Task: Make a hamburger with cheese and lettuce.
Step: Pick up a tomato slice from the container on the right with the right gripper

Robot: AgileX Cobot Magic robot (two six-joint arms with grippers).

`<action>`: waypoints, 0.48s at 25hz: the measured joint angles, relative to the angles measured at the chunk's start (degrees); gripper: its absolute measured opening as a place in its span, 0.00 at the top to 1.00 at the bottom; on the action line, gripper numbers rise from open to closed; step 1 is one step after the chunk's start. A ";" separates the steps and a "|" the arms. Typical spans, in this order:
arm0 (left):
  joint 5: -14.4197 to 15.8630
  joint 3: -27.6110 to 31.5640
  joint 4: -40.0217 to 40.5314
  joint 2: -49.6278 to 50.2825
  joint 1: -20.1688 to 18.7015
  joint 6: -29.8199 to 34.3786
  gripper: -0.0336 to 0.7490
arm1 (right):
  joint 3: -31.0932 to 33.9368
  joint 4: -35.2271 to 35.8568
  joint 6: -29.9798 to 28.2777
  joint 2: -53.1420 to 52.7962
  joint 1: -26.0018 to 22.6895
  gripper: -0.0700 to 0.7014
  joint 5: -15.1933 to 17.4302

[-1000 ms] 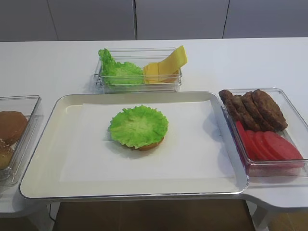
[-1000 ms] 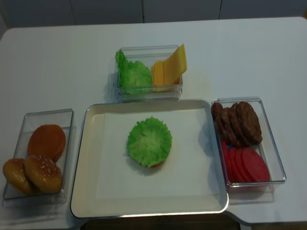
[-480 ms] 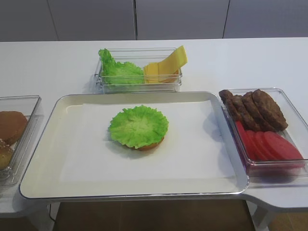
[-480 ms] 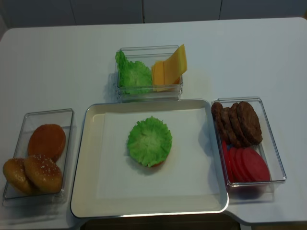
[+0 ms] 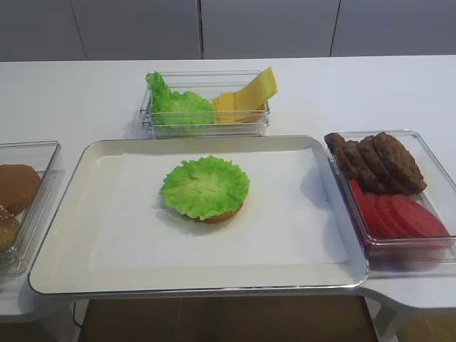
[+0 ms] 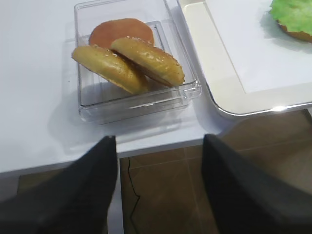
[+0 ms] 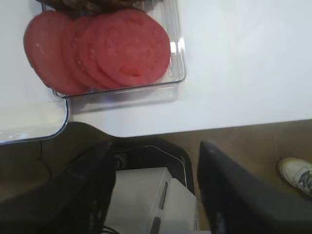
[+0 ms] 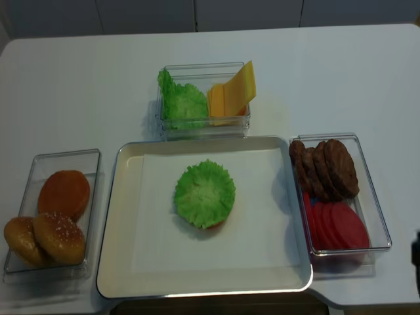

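A lettuce (image 5: 204, 187) (image 8: 204, 193) leaf lies on a bun half (image 5: 222, 213) in the middle of the white tray (image 5: 64, 235). More lettuce (image 5: 174, 107) and the cheese (image 5: 246, 96) (image 8: 231, 95) slices stand in a clear box at the back. My right gripper (image 7: 156, 195) is open and empty, hanging just beyond the table's front edge, near the red slices (image 7: 97, 48). Open and empty too, my left gripper (image 6: 158, 190) is off the front edge, near the bun box (image 6: 131, 58). In the first high view neither gripper shows.
A clear box at the right holds brown patties (image 5: 377, 160) and red round slices (image 5: 399, 214). The left box (image 8: 56, 210) holds three bun pieces. A dark sliver (image 8: 416, 252) shows at the right edge of the realsense view. The robot's base (image 7: 146, 200) lies under the right gripper.
A dark sliver has come in at the right edge of the realsense view. Nothing on the table has moved.
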 joint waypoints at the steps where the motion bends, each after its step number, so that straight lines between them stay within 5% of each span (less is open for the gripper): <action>1: 0.00 0.00 0.00 0.00 0.00 0.00 0.43 | -1.26 0.22 0.07 1.82 0.00 0.35 0.00; 12: 0.00 0.00 0.00 0.00 0.00 0.00 0.43 | -6.70 4.90 1.51 14.96 3.10 0.35 -0.58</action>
